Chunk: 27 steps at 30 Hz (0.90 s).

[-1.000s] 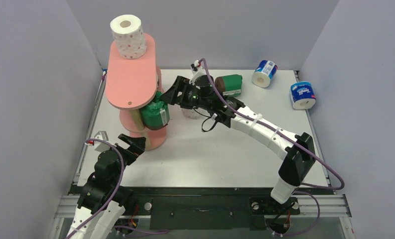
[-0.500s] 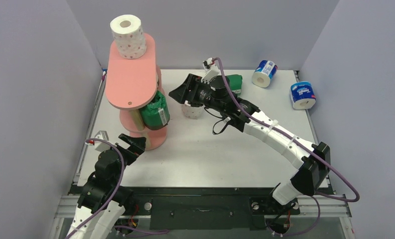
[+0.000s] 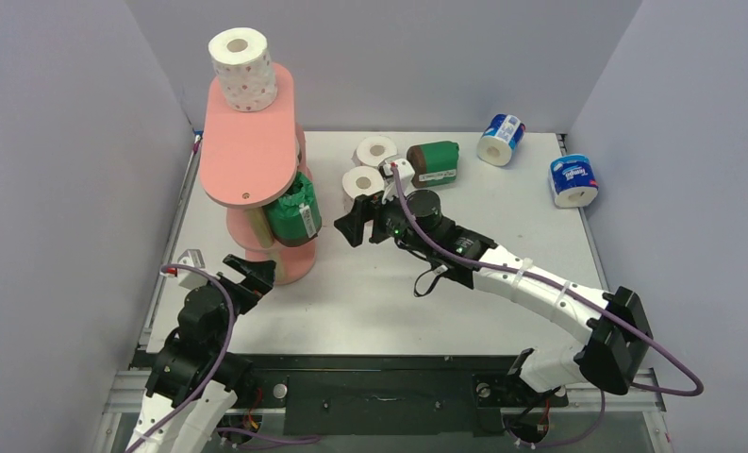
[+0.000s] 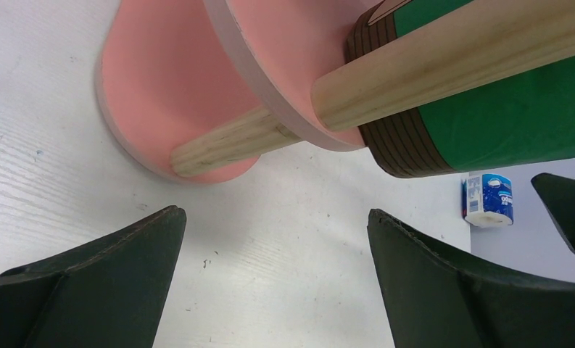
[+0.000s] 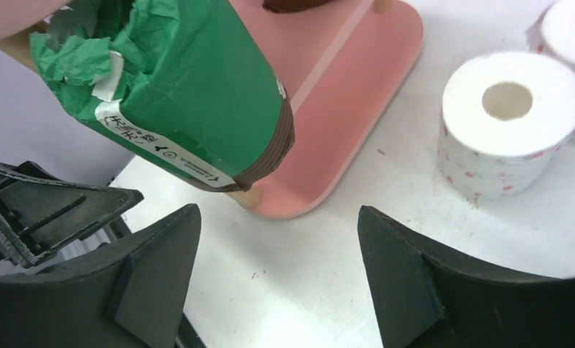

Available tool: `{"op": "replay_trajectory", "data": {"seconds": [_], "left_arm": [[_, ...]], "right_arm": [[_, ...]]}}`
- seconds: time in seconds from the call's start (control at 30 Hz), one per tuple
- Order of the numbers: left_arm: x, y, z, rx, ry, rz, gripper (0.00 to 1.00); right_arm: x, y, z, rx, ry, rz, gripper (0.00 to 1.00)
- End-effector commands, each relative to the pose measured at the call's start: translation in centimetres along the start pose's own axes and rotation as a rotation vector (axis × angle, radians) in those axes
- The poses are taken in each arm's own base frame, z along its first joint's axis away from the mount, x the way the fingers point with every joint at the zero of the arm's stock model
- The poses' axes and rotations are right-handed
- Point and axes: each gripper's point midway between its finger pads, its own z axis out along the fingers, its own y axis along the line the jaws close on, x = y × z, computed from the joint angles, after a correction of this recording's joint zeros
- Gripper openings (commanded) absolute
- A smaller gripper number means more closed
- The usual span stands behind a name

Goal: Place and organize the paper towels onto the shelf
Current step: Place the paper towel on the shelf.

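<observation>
The left claw (image 4: 275, 212) and right claw (image 5: 278, 210) are both gaping, gripping nothing. A green-wrapped brown paper roll (image 3: 292, 215) is sitting tilted on the middle board of the salmon-pink three-tier wooden shelf (image 3: 247, 151).

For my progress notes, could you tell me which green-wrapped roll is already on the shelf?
The green roll jutting from the shelf's middle tier; the other green roll lies on its side on the table.

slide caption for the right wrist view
Right gripper, jaws open, facing a green-wrapped roll on the pink shelf; dotted roll alongside.
</observation>
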Motion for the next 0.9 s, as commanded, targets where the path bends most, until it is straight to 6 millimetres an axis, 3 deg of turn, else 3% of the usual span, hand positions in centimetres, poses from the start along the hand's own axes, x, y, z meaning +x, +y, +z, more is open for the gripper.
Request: {"op": "replay_trajectory", "data": {"seconds": [0.0, 0.1, 0.6, 0.87], "left_arm": [[-1.1, -1.1, -0.7, 0.038, -0.029, -0.018, 0.96], [-0.9, -1.0, -0.6, 0.034, -0.026, -0.019, 0.96], [-0.2, -0.4, -0.3, 0.020, -0.006, -0.020, 0.96], [-0.2, -0.3, -0.2, 0.016, -0.011, -0.021, 0.96]], "right_arm": [[-4.0, 1.8, -0.5, -0.092, -0.154, -0.140, 0.79], [-3.2, 1.9, 0.3, -0.115, -0.153, -0.162, 0.84], [-1.8, 4.9, 4.4, -0.213, -0.066, -0.246, 0.86], [-2.2, 5.3, 6.3, -0.198, -0.069, -0.234, 0.87]]}}
